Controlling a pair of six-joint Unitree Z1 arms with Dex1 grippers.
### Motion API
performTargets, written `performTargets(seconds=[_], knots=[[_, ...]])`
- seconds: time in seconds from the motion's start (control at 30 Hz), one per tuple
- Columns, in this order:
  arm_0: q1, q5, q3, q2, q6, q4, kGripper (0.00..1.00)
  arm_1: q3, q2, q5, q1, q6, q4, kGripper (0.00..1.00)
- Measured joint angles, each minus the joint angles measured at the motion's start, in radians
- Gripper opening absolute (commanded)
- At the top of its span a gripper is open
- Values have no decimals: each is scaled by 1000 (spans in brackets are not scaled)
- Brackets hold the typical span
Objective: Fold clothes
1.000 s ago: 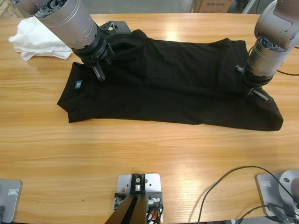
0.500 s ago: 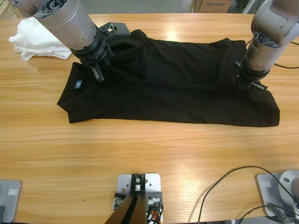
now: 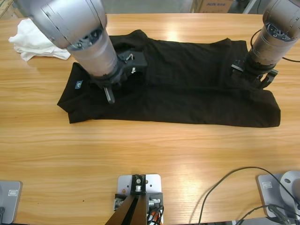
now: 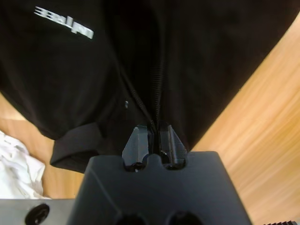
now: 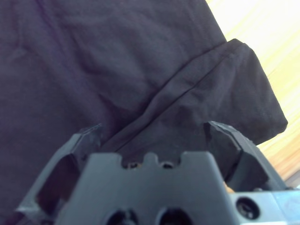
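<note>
The left gripper [image 4: 152,136] is pinching the black polo shirt's [image 3: 187,84] fold at frame center-left, for dragging; the right gripper [image 5: 154,136] is hovering wide apart.

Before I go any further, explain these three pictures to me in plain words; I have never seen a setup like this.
Two silver robot arms work at a wooden table. One picture looks down from a fixed camera above; the other two come from cameras on each arm's wrist, looking along its black jaws. A black polo shirt lies spread and partly folded on the table, with a bundle of white garments at the far corner beside it. The left end effector is shut on a ridge of the shirt's fabric, near the small white logo. The right end effector is open, jaws wide apart over a fold of the shirt, holding nothing.
</note>
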Motion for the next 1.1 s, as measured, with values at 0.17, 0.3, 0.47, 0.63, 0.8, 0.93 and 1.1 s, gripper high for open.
performTargets(seconds=[0.17, 0.3, 0.47, 0.63, 0.8, 0.93, 1.1], knots=[[-23, 2, 0, 31, 0, 33, 0, 0, 0, 0, 0, 0, 0, 853], [-38, 2, 0, 68, -3, 37, 0, 2, 0, 0, 0, 0, 0, 853], [-55, 2, -3, 78, -15, 39, 0, 5, 0, 0, 0, 0, 0, 853], [-86, 2, -2, 79, -40, 45, 0, 5, 0, 3, 1, 0, -1, 853], [-115, -2, -2, 79, -100, 52, 416, 5, 0, 4, 3, 0, -1, 853], [-122, -13, 9, 79, -126, 59, 718, 5, 0, 4, 6, 0, -1, 853], [-113, 5, 13, 78, -181, 59, 839, 5, 0, 11, 14, 0, -1, 853]])
